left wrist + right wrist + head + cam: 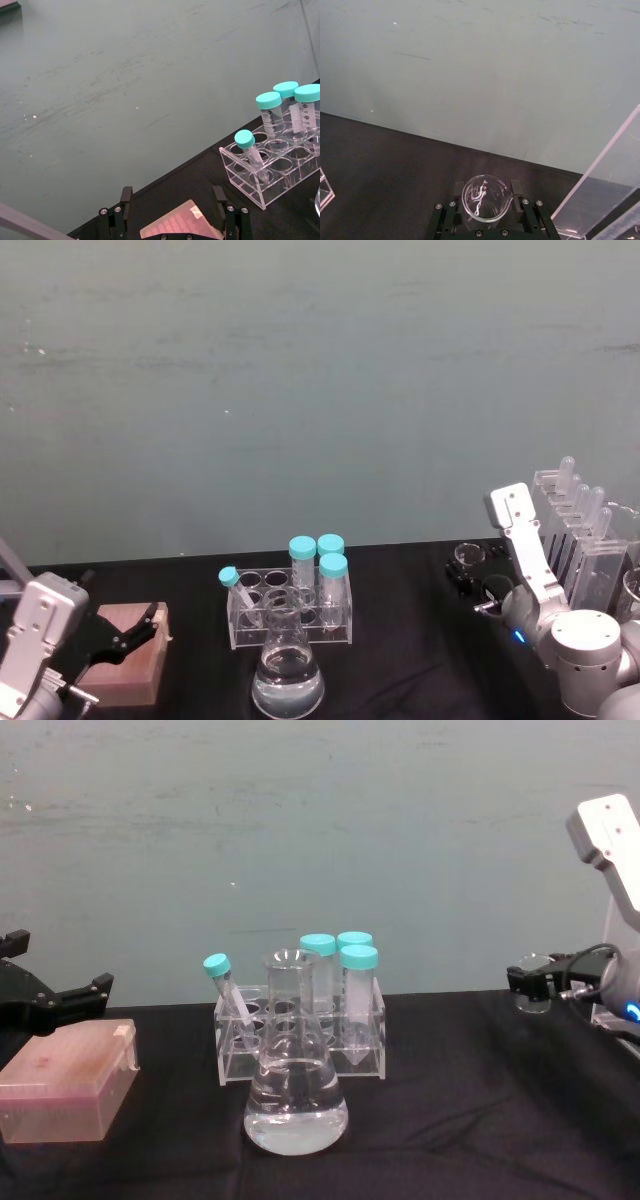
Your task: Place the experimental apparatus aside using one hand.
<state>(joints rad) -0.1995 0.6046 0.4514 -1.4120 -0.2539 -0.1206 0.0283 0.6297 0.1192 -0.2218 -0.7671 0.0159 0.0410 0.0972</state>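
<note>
The small glass beaker (487,202) sits between the fingers of the right end effector (487,189), which is closed narrowly on its sides, at the far right of the bench (400,640). I cannot tell whether the beaker's base touches the surface. Just beside it, nearer the right edge, stands the tall acrylic pipette stand (585,530).

The bench is covered in black cloth and backs onto a plain grey-green wall (320,390).

Near the front middle stands the conical flask (296,1105), partly filled with clear liquid. Directly behind it is a clear tube rack (300,1040) holding teal-capped tubes (318,560), three upright and a smaller one leaning at the rack's left end.

At the left, the left end effector (172,200) hangs with its fingers spread wide over a pink box (65,1090).

A bare stretch of cloth lies between the rack and the right end effector, and another between the rack and the pink box
</note>
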